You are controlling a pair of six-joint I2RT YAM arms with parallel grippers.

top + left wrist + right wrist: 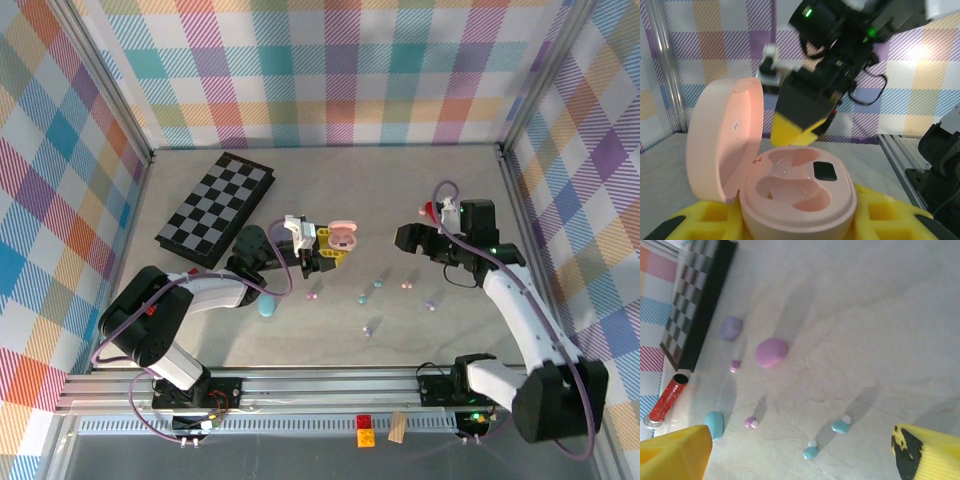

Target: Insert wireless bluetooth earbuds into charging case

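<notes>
One off-centre pinch by gaping, empty right end effector point(800, 454) may flick an earbud point(841, 426); left end effector point(330, 250) clamps case point(799, 197).

Case top: the sockets of the pink pebble-shaped charging case point(805, 197) face up uncovered, so the way in from above is free.
Case far side: its lid point(722, 140) stands upright and walls off that side.
Case flanks: the yellow pads of the left gripper point(328, 246) clamp both sides and leave no room.
Right of case: the right gripper point(400, 238), jaws wide apart, is near but not touching, with a narrow bare gap between.
Centre table: tiny pastel stemmed earbuds point(364, 296) lie scattered apart, with bare grey tabletop point(450, 190) between them.
Left rear: a folded black-and-white chessboard point(215, 208) lies flat.
Near left: the left arm point(200, 292) reaches across, with a light-blue pebble case point(266, 306) just beside it.
Rear strip: bare up to the plaid wall point(330, 70).
</notes>
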